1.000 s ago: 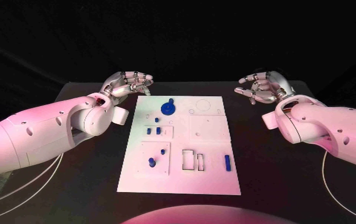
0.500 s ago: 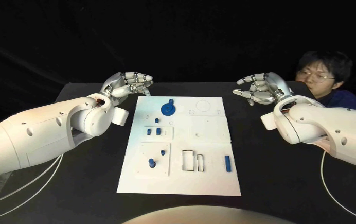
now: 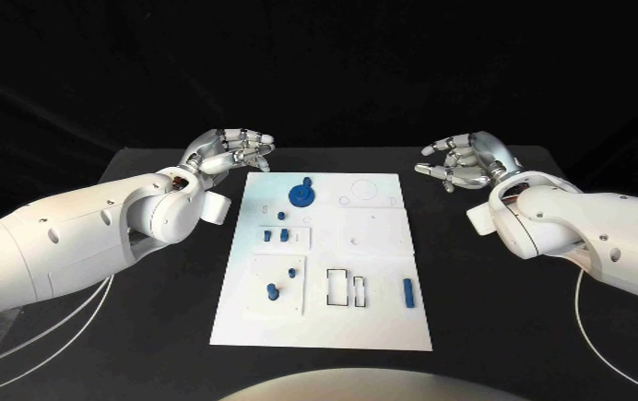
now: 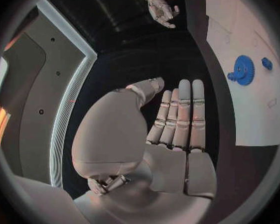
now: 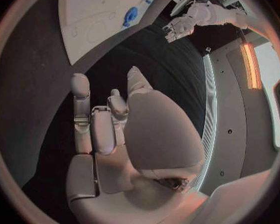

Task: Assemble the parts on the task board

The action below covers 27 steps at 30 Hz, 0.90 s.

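A black worktop [image 3: 159, 327] carries the white task board [image 3: 379, 235] at centre, flanked at its far corners by the left hand [image 3: 229, 153] and right hand [image 3: 466, 161], both empty, fingers loosely parted, apparently poised to begin. On the board, a blue gear [image 3: 303, 194] sits at the far end; smaller blue parts [image 3: 274, 290] lie nearer.

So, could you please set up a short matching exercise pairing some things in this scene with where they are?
Things:
1. blue gear
2. blue bar
3. left hand
4. right hand

Places:
A. beyond the task board's far right corner
B. board's near right part
C. board's far part
D. beyond its far left corner

Pairs: 1-C, 2-B, 3-D, 4-A
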Available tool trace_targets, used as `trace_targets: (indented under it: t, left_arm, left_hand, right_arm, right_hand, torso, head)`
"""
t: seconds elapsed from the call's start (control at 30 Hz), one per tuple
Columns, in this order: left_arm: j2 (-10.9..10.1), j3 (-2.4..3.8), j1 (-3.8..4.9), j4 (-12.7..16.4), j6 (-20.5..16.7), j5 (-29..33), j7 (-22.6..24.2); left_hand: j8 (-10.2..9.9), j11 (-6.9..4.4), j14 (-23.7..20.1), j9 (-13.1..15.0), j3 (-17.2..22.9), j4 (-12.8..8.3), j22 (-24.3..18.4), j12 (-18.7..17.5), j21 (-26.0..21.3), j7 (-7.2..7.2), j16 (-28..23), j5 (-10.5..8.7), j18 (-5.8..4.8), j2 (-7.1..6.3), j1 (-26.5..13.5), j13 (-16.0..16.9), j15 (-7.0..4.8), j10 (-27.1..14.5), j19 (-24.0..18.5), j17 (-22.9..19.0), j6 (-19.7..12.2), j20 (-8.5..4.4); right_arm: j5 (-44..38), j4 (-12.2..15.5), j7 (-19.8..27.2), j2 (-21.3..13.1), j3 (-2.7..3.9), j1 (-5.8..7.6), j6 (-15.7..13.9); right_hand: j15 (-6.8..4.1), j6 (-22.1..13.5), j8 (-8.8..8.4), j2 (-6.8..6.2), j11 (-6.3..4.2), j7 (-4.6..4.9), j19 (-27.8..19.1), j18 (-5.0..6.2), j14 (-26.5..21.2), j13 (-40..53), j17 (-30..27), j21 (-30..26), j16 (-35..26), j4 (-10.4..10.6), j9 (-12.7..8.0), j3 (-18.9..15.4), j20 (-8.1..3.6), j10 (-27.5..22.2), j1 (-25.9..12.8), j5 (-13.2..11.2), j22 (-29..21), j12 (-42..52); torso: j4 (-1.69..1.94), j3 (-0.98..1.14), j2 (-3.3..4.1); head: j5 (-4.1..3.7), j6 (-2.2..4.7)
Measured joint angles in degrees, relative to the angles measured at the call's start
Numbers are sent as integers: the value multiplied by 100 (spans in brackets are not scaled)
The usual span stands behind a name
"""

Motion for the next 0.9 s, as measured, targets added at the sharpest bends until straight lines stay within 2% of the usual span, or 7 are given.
trace_targets:
  t: [0.5, 0.77, 0.9]
  left_arm:
    - [-1, -2, 0, 0, 2, 3, 1]
    - [-2, -1, 0, 0, 3, 4, 2]
    - [-4, -1, 0, 0, 3, 4, 2]
  left_hand:
    - [0, 0, 0, -1, 0, 0, 0, 0, 0, 0, 0, 0, 0, 0, 0, 1, 0, 0, 0, 1, 0, 0]
    - [38, -1, 0, -1, -16, -16, -7, 0, -20, 0, 1, 0, 0, 0, 0, 1, 0, 43, 0, -6, 0, 0]
    - [38, -1, 0, -1, -16, -16, -7, 0, -20, 0, 1, 0, 0, 0, 0, 1, 0, 42, 0, -6, 0, 0]
  right_arm:
    - [-322, 81, -129, -14, 0, 0, 74]
    - [-495, 88, -215, -19, 0, -1, 107]
    - [-555, 88, -249, -19, 0, -1, 113]
  right_hand:
    - [-1, 76, -22, -37, -38, -33, 95, -1, 0, -15, 136, 116, 26, 21, -6, -58, -31, 72, -37, 0, 52, 100]
    - [-2, 96, -22, -57, -45, -13, 114, -1, -1, -101, 167, 151, 57, 7, -5, -72, -11, 80, -62, 0, 66, 131]
    - [-2, 110, -22, -27, -45, -27, 134, -1, -1, -101, 195, 168, 57, 17, -5, -82, -31, 80, -93, 0, 77, 144]
  torso:
    - [-2, 2, 0]
    - [-2, 3, -1]
    - [-2, 3, -1]
  head:
    - [-2, -6]
    - [-5, -7]
    - [-5, -7]
